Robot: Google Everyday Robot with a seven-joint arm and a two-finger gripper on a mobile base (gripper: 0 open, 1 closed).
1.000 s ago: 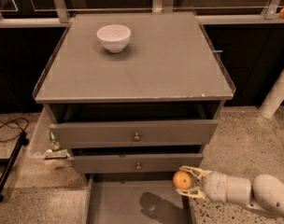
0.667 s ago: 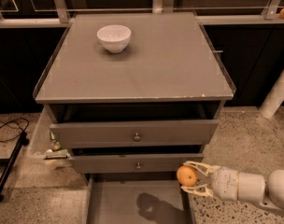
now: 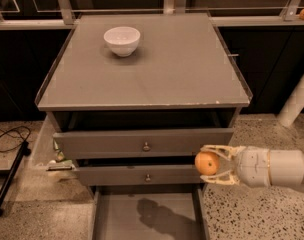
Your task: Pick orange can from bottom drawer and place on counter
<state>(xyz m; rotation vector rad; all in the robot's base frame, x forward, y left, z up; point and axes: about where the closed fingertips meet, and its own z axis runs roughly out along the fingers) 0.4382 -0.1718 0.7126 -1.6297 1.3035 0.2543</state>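
Gripper: you see the gripper to the right of the cabinet, level with the middle drawer front. Its two fingers are clenched on the orange can, one above it and one below.
Orange can: it is in this grasp, in the air, and touches no drawer.
Change: compared with one second ago, the can and the gripper are higher and a little more to the right. Before, they were low over the open drawer.
Bottom drawer: the bottom drawer is pulled out, and its floor shows only a shadow.
Counter: the counter carries a white bowl at the back left. The can is well below its front edge.
Meaning for the task: in my judgement the pick is done and the lift is in progress. You need more height before you pass over the rim. The front right part of the counter looks free for the can.
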